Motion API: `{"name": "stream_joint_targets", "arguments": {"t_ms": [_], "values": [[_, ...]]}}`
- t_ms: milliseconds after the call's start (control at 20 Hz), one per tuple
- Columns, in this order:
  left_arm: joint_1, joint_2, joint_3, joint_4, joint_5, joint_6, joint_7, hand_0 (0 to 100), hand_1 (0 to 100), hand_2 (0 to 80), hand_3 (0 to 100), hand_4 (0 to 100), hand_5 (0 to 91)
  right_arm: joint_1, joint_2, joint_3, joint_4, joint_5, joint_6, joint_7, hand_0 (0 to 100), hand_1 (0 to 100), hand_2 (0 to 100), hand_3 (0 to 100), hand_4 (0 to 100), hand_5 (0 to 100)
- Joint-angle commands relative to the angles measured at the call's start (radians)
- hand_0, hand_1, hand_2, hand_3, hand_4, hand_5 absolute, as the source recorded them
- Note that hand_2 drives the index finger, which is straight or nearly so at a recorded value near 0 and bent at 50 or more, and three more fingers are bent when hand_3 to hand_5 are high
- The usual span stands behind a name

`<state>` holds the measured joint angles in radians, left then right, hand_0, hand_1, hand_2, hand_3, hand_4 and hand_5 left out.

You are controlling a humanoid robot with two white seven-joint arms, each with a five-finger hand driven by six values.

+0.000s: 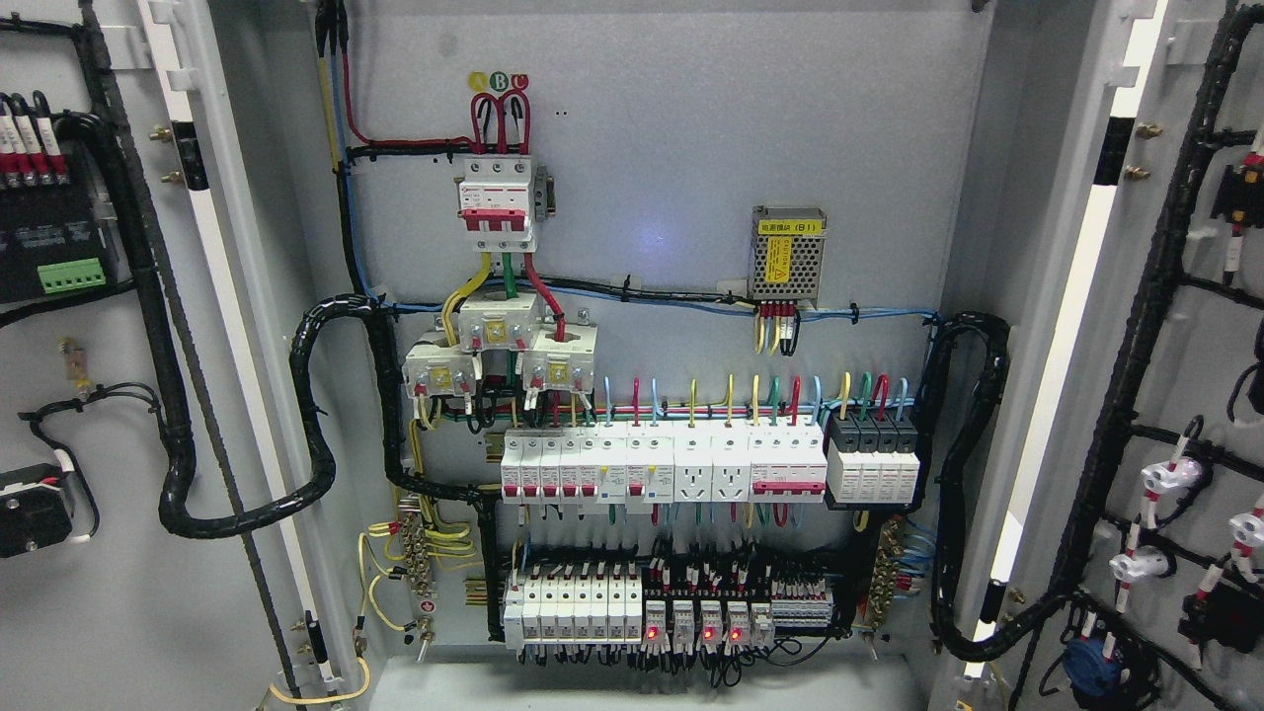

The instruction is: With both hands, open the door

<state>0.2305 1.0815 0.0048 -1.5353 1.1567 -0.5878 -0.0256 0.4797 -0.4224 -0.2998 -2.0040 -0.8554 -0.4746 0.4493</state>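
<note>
The big grey cabinet is wide open. The left door (118, 415) swings out at the left side, and the right door (1175, 395) swings out at the right side. Both doors stand tall, with their long sides going up and down, and both show their inner faces with black cables on them.

No robot hand shows anywhere in this view. So nobody can tell how the fingers are, or which hand is nearer to a door. The arms may be low or off to the sides, but that is only a guess.

Judging by how the doors stand, the opening looks done or almost done.

Between the doors is the back panel (671, 128), full of parts. A red and white main breaker (496, 197) sits near the top. A small metal power box (787, 253) with a yellow label is to its right. Lower down runs a row of white switches (662, 466). At the bottom, small red lights (691, 632) glow. A thick black cable bundle (306, 415) loops from the left door into the cabinet, and another (963, 474) loops at the right. These cables hang close to the door edges.
</note>
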Motion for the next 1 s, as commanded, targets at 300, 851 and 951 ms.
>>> {"name": "stream_joint_targets", "arguments": {"t_ms": [300, 851, 951], "values": [[0.11, -0.006, 0.024, -0.14, -0.014, -0.02, 0.001, 0, 0, 0.0, 0, 0, 0.0, -0.013, 0.005, 0.172, 0.063, 0.01, 0.002, -0.001, 0, 0, 0, 0, 0, 0], [0.228, -0.081, 0.015, -0.21, -0.124, -0.099, 0.003, 0, 0, 0.0, 0, 0, 0.0, -0.012, 0.005, 0.277, 0.198, 0.087, 0.001, 0.003, 0, 0, 0, 0, 0, 0], [0.265, -0.098, 0.012, -0.207, -0.132, -0.098, 0.001, 0, 0, 0.0, 0, 0, 0.0, -0.013, 0.004, 0.304, 0.229, 0.095, 0.001, 0.003, 0, 0, 0, 0, 0, 0]]}}
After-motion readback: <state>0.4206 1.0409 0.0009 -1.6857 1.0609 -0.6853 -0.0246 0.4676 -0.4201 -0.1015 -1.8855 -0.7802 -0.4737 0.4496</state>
